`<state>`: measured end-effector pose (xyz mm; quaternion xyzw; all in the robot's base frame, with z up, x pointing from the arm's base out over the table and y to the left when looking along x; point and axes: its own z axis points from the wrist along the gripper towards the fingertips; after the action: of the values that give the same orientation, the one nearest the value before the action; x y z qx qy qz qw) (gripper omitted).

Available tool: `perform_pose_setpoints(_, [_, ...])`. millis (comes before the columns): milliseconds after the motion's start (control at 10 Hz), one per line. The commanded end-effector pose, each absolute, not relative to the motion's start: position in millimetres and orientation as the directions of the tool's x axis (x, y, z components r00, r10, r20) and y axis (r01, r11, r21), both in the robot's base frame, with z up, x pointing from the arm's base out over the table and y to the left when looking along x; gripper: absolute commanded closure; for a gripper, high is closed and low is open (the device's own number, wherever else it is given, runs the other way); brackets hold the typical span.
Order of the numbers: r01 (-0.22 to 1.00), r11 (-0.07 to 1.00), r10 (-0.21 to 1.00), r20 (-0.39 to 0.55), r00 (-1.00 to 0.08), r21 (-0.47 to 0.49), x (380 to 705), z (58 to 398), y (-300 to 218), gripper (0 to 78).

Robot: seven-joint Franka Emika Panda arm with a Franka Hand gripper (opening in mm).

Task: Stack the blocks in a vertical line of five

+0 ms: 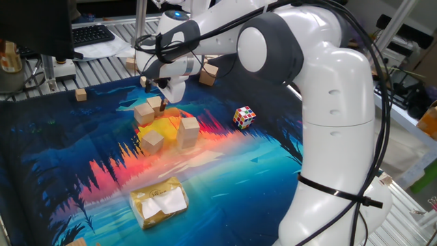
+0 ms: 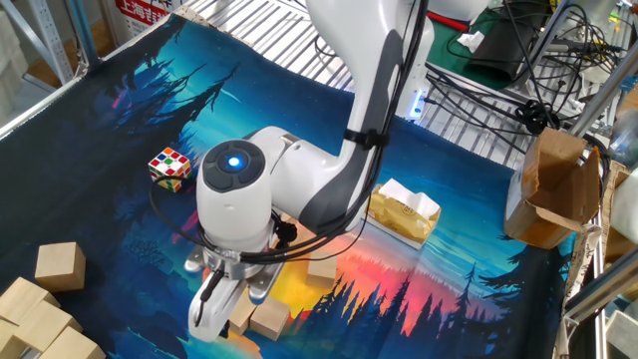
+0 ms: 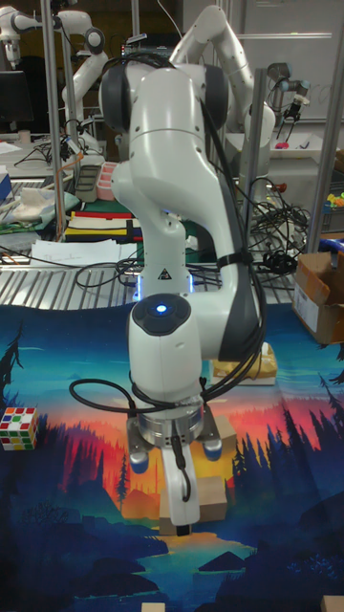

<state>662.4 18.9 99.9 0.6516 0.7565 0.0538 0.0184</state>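
Four tan blocks lie close together mid-mat: one (image 1: 144, 113) at the left, one (image 1: 152, 141) in front, a stack of two at the right. A further tan block (image 1: 156, 102) sits just under my gripper (image 1: 164, 98). My gripper hangs low over this cluster with its fingers pointing down and appears open, one dark finger (image 2: 207, 311) beside a block (image 2: 239, 315). Two of the cluster's blocks show nearby (image 2: 269, 318), (image 2: 321, 267). More blocks rest at the mat's far edge (image 1: 208, 75), (image 1: 132, 65). The arm hides part of the cluster.
A multicoloured puzzle cube (image 1: 244, 117) stands right of the cluster. A yellow-and-white packet (image 1: 159, 201) lies near the front of the mat. A small tan cube (image 1: 81, 94) sits at the back left. A cardboard box (image 2: 553, 189) stands off the mat.
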Motion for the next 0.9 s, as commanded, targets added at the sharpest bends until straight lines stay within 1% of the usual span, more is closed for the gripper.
perform_pose_setpoints(100, [0.984, 0.14, 0.989, 0.043, -0.145, 0.109, 663.0, 96.2, 16.8, 0.1])
perform_pose_setpoints(900, [0.985, 0.139, 0.989, 0.036, -0.143, 0.105, 660.6, 86.2, 15.9, 0.1])
